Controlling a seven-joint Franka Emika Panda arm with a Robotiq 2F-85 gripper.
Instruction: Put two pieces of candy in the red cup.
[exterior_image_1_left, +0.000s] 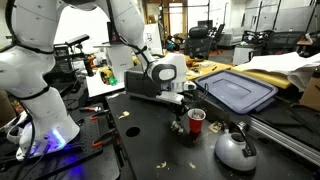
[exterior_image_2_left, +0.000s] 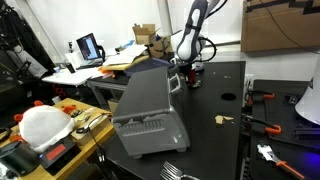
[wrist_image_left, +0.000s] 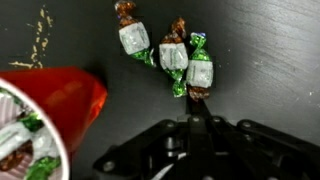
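Note:
In the wrist view three pieces of candy lie in a row on the black table, silver-white wrappers with green and brown twisted ends: one (wrist_image_left: 134, 38), a middle one (wrist_image_left: 173, 55) and a right one (wrist_image_left: 200, 72). My gripper (wrist_image_left: 197, 108) is shut, its fingertips pinched on the brown lower twist of the right candy. The red cup (wrist_image_left: 60, 95) stands just to the left, with wrapped candy (wrist_image_left: 20, 140) inside it. In an exterior view the gripper (exterior_image_1_left: 178, 120) reaches down to the table right beside the red cup (exterior_image_1_left: 196, 120).
A silver kettle (exterior_image_1_left: 236, 148) with a black handle stands near the cup. A blue tray (exterior_image_1_left: 238, 90) lies behind it and a grey box (exterior_image_2_left: 148, 108) fills the table's near side. Yellowish scraps (exterior_image_1_left: 130, 130) dot the black table (exterior_image_1_left: 150, 150).

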